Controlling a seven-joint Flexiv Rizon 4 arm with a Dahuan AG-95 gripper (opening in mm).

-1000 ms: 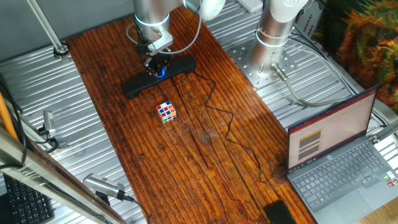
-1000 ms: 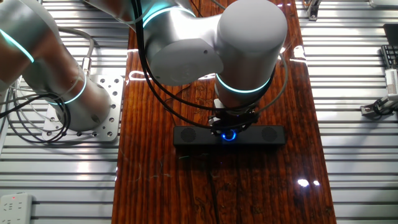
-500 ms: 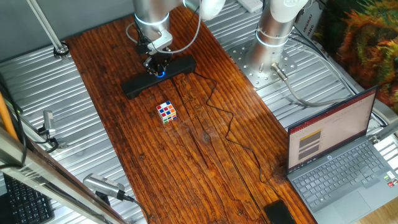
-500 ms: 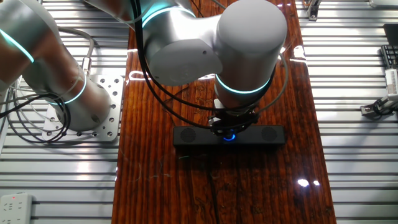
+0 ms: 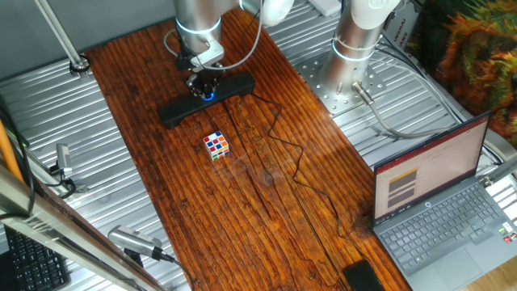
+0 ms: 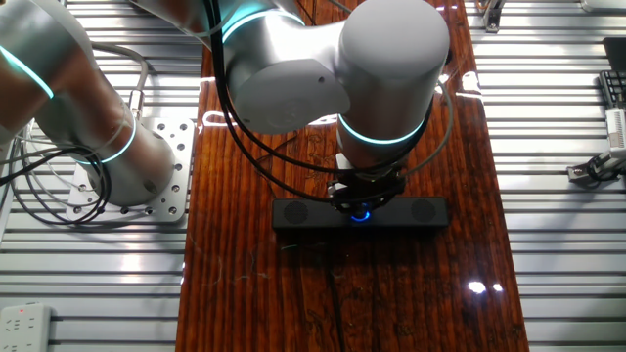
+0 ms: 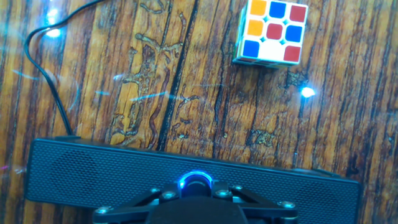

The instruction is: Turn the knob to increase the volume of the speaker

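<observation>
The speaker (image 5: 179,111) is a slim black bar lying across the far part of the wooden table; it also shows as the speaker (image 6: 301,213) and fills the lower hand view as the speaker (image 7: 93,174). At its middle sits the knob (image 7: 196,183), small, round and ringed by blue light. The knob's blue glow (image 5: 210,94) (image 6: 362,215) shows under the hand. My gripper (image 7: 196,190) (image 5: 206,87) (image 6: 360,203) points straight down on it, its fingers pressed against both sides of the knob.
A multicoloured puzzle cube (image 5: 216,145) (image 7: 272,32) lies on the wood just in front of the speaker. The thin black cable (image 5: 284,149) (image 7: 50,93) snakes from the bar across the table. An open laptop (image 5: 440,206) stands at the right, and a second arm's base (image 5: 357,36) stands behind it.
The hand has turned slightly about the knob while staying over it; less of the blue glow shows below the fingers in the other fixed view. The speaker and cube have not moved.
</observation>
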